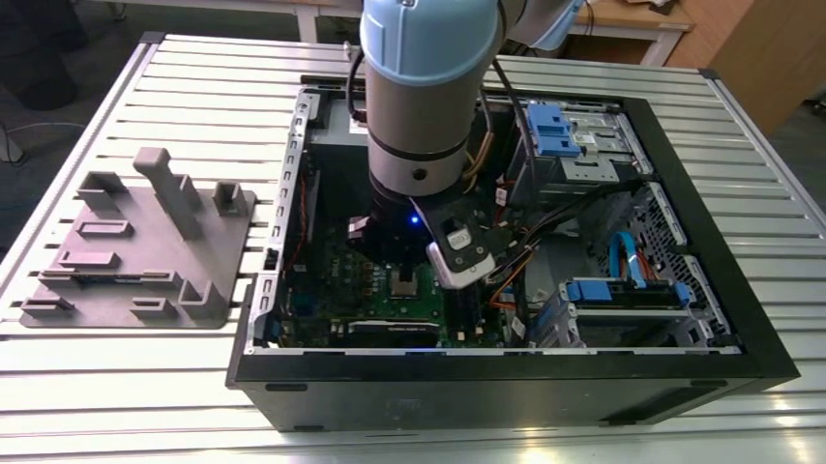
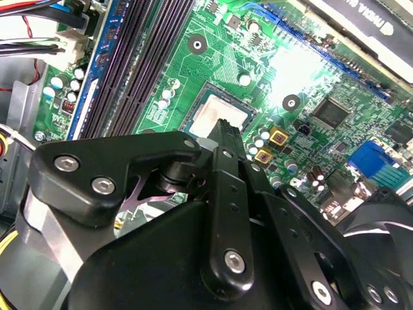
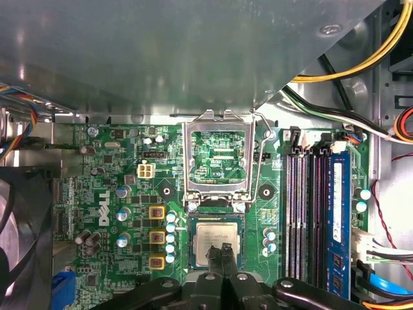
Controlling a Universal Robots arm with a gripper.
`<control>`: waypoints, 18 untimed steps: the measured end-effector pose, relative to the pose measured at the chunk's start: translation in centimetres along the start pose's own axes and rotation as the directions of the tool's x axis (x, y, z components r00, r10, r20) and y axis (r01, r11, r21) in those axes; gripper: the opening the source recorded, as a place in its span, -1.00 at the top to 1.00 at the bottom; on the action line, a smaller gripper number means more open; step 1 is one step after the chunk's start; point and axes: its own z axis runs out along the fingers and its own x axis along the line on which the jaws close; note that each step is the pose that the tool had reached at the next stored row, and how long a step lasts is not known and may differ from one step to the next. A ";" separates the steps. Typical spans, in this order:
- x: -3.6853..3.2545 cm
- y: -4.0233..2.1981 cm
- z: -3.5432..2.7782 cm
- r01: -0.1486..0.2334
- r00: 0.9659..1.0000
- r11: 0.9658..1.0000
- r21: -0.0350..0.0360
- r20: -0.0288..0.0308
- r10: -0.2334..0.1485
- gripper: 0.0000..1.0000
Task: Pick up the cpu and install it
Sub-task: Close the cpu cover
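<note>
Your gripper (image 3: 223, 248), fingers pressed together and empty, hovers over the cpu (image 3: 210, 236) in its socket (image 3: 192, 245) (light, stiff, fragile); take it by the edges only.

Silvery metal cpu (image 3: 217, 236), matt black pincer (image 3: 224, 252)

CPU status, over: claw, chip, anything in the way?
Claw shut, tips over one edge of the cpu. Chip lies flat in its socket. Socket frame flipped open, off the chip; nothing lies across it.
</note>
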 end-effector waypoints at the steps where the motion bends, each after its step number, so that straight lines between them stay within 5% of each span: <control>1: 0.00 0.00 -0.02 0.000 1.000 1.000 0.000 0.000 0.000 0.79; 3: 0.00 0.00 -0.02 0.000 1.000 1.000 0.000 0.000 0.000 0.79; 5: -0.03 0.02 -0.88 0.000 1.000 1.000 -0.001 0.000 0.000 0.79; 18: -0.05 0.28 -0.82 0.001 1.000 1.000 -0.001 0.000 -0.001 0.79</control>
